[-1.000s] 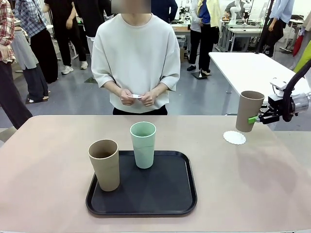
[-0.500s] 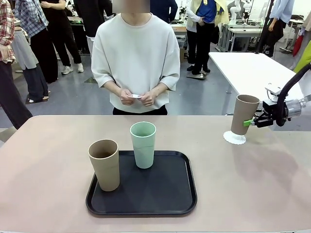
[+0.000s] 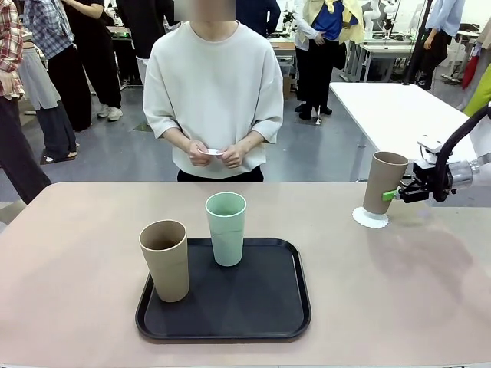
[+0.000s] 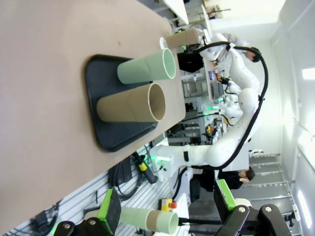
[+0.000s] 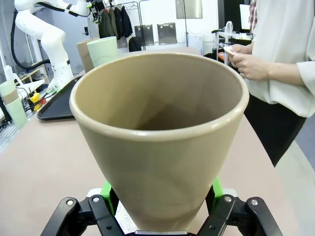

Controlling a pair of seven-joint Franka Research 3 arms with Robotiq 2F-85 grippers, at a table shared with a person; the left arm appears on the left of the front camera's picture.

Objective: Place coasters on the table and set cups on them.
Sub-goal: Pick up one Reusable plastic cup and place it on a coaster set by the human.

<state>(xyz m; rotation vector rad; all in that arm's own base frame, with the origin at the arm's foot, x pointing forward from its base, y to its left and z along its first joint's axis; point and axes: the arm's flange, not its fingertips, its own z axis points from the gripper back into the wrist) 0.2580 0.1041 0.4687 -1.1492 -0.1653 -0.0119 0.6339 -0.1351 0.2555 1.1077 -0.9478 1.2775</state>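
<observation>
Right pincer point(image 3: 393, 193), held level, clamps a matte tan tapered cup point(image 3: 382, 182), seemingly on a lacy coaster point(image 3: 370, 218); left pincer point(image 4: 166, 199) gapes empty.

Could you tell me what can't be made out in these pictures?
- Front view: whether the tan cup in the right gripper touches the coaster; too small.
- Right wrist view: most of that coaster, hidden by the cup.
- Front view: the white item in the person's hands; too small.
</observation>
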